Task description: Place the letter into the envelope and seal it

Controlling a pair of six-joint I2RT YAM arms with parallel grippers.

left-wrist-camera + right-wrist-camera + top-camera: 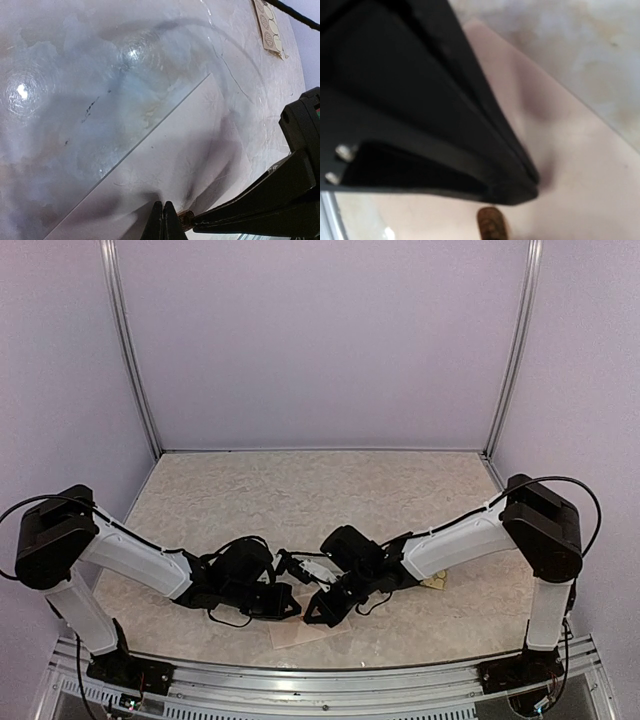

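1. The envelope is lying flat at the lower centre of the top view, under both grippers. In the left wrist view its straight edge is running diagonally from lower left to upper right.
2. The left gripper is pressing its jaws together, tips on the envelope.
3. The right gripper is at a small brown disc; whether it is holding the disc cannot be told.

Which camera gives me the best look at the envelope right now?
Left wrist: the envelope fills the lower frame, its long edge sharp against the table. Top external shows the near part, the rest mostly hidden. Right wrist shows a blurred close-up patch.
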